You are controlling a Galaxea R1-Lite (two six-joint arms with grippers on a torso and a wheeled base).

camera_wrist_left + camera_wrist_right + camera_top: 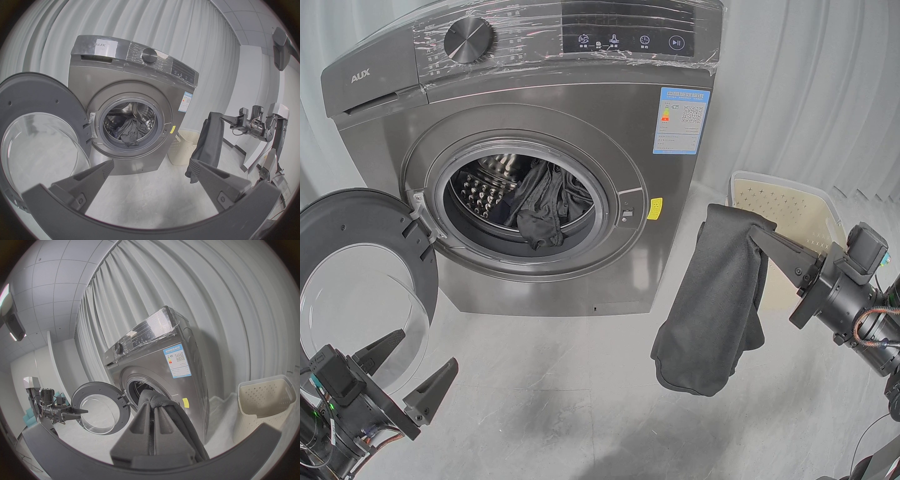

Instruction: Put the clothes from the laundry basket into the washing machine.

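Observation:
A grey washing machine [550,119] stands with its round door [359,250] swung open to the left. Dark clothes [547,200] lie in the drum and droop over its lip. My right gripper [759,236] is shut on a dark grey garment [715,306], which hangs in the air to the right of the machine, in front of the cream laundry basket [794,206]. The same garment [207,140] hangs from that gripper in the left wrist view, and drapes over the shut fingers [154,424] in the right wrist view. My left gripper [415,365] stands open and empty, low beside the door.
The basket [265,402] stands on the grey floor a little way off the machine's right side, with white curtains [812,94] behind. Bare floor [550,387] lies in front of the machine between the two arms. The open door [37,131] takes up the space at the left.

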